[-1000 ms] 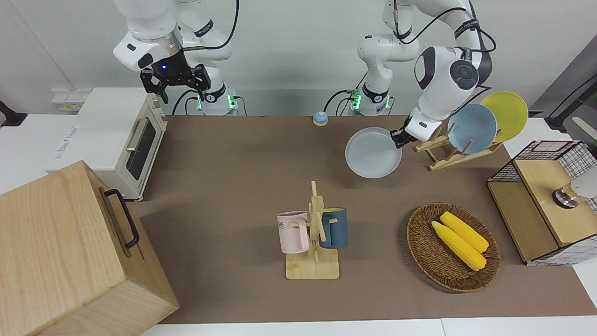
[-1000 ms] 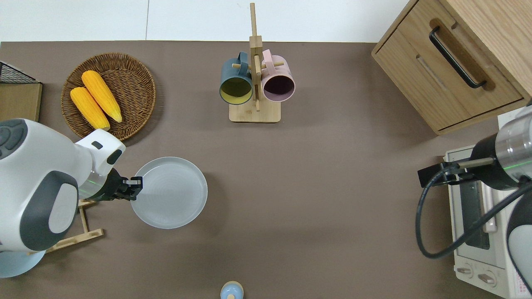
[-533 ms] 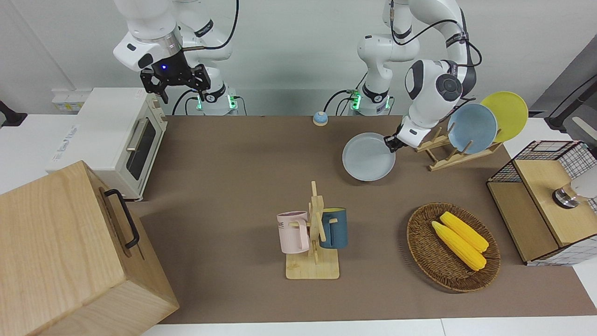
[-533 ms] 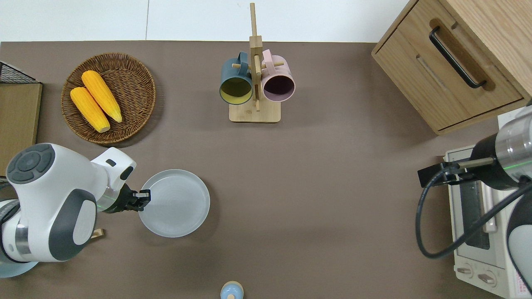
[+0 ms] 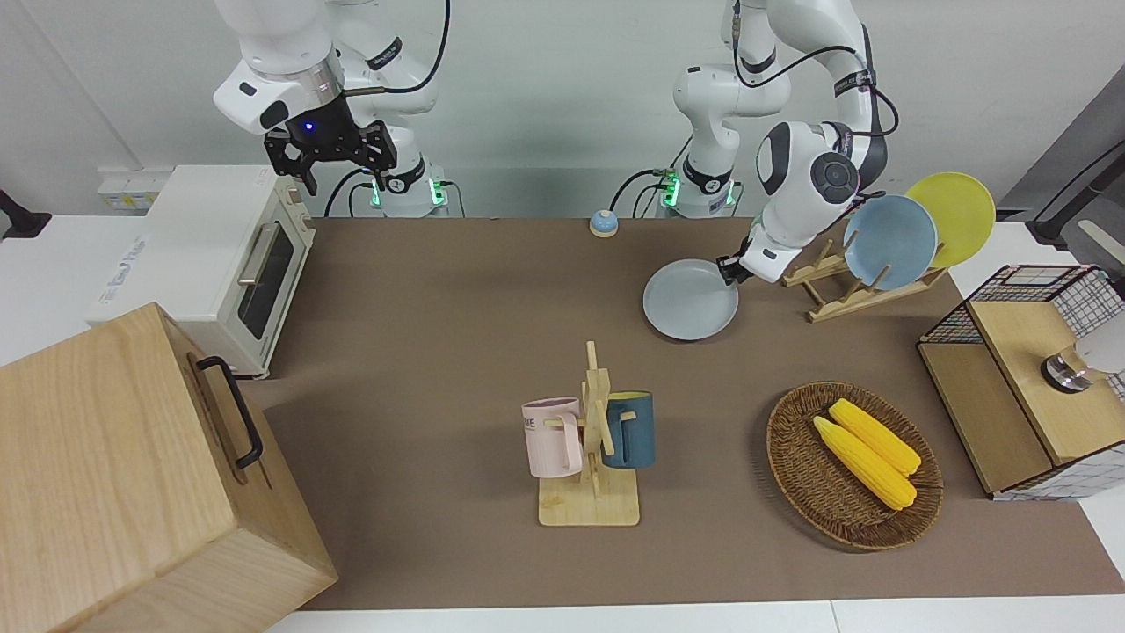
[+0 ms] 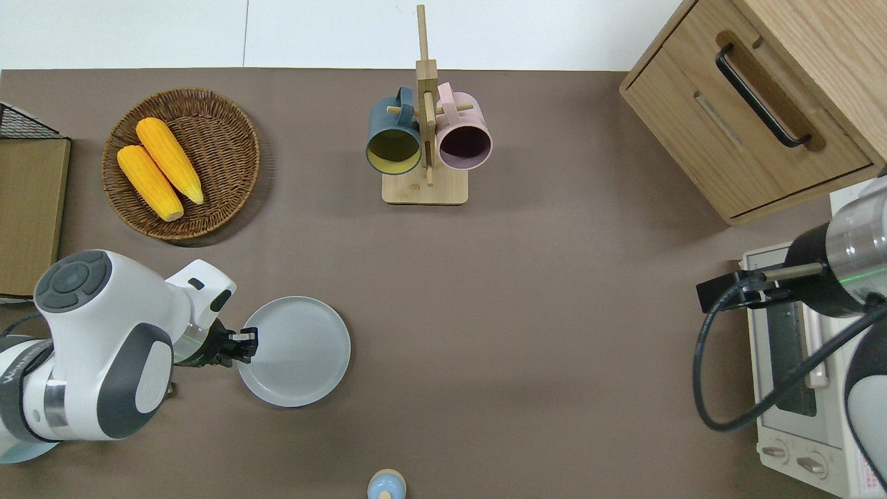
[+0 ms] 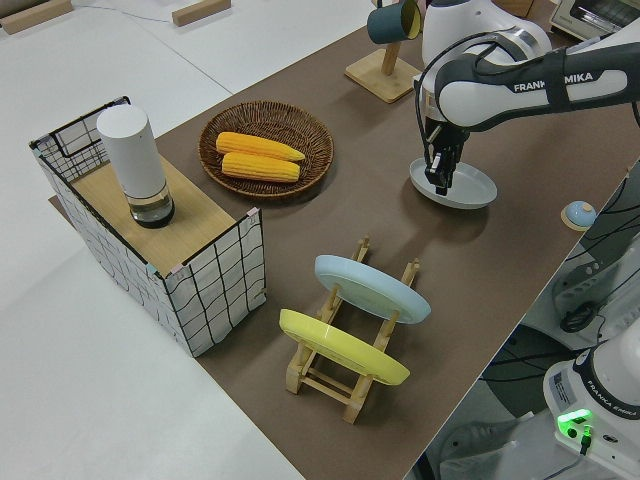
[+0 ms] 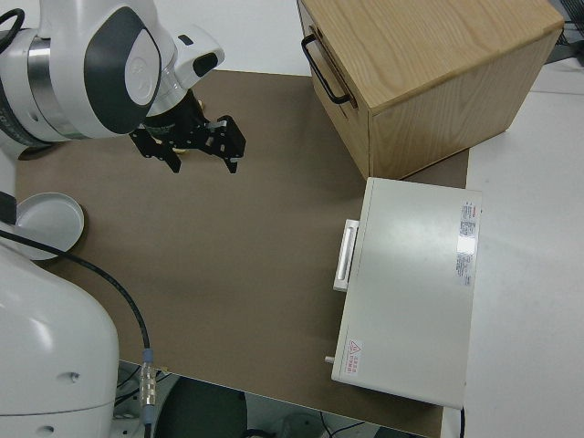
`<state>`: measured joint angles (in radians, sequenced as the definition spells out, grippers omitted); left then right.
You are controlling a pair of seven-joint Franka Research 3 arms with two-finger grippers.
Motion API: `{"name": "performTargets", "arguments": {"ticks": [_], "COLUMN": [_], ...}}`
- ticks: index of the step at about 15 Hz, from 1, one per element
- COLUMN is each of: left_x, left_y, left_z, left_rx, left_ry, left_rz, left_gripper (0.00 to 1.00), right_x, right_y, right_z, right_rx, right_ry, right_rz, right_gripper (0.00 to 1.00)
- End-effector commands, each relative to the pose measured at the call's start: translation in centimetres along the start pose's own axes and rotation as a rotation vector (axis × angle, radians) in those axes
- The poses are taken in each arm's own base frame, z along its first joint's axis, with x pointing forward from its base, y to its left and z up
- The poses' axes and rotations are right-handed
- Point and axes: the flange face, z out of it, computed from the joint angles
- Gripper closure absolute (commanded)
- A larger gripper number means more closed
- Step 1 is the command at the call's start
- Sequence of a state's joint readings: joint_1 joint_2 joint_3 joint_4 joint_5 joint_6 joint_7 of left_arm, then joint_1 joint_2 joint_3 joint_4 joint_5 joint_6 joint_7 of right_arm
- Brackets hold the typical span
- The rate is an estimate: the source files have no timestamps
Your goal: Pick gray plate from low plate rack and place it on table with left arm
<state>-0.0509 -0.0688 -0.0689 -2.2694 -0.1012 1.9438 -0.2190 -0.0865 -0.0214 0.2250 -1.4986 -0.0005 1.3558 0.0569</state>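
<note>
The gray plate (image 5: 690, 301) lies level, at or just above the brown table (image 5: 439, 308), beside the low plate rack (image 5: 844, 294), toward the table's middle. I cannot tell if it touches the table. My left gripper (image 5: 728, 268) is opening at the plate's rim nearest the rack; it also shows in the overhead view (image 6: 246, 344), with the plate (image 6: 294, 351). In the left side view the gripper (image 7: 440, 178) points down onto the plate's edge (image 7: 455, 183). The rack (image 7: 350, 370) holds a blue plate (image 7: 372, 288) and a yellow plate (image 7: 340, 348). My right gripper (image 5: 344, 176) is parked, open and empty.
A mug stand (image 5: 591, 440) with two mugs stands mid-table, farther from the robots. A wicker basket (image 5: 795, 475) with corn and a wire-sided box (image 5: 1028, 378) are at the left arm's end. A toaster oven (image 5: 220, 255) and wooden cabinet (image 5: 132, 475) are at the right arm's end.
My left gripper has carried the gray plate down and toward the robots, and the plate has gone from tilted to level. The right arm has not moved.
</note>
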Motion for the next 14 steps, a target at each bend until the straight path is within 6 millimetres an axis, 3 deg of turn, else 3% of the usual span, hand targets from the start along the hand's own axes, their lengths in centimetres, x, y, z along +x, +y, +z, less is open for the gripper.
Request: {"name": "performTargets", "arguments": {"ticks": [1, 3, 7, 14], "left_x": [-0.1, 0.4, 1.3, 0.6], "left_y": [0.6, 0.7, 1.0, 0.9], "left_z": [-1.1, -2.8, -7.8, -17.9], "left_rx": [-0.004, -0.006, 0.034, 0.018], "left_ry": [0.032, 0.067, 0.162, 0.219], "left_rz": [-0.003, 0.003, 0.0, 0.004], "left_gripper": [0.15, 0.01, 0.01, 0.01], "right_x": [-0.3, -0.3, -0.3, -0.3], "right_y": [0.4, 0.4, 0.4, 0.4], "right_z": [-0.4, -0.4, -0.4, -0.4], "right_rx": [0.003, 0.003, 0.003, 0.003], "right_ry": [-0.005, -0.005, -0.005, -0.005], "right_rz": [0.004, 0.004, 0.004, 0.004], "right_gripper": [0.011, 0.011, 0.011, 0.011]}}
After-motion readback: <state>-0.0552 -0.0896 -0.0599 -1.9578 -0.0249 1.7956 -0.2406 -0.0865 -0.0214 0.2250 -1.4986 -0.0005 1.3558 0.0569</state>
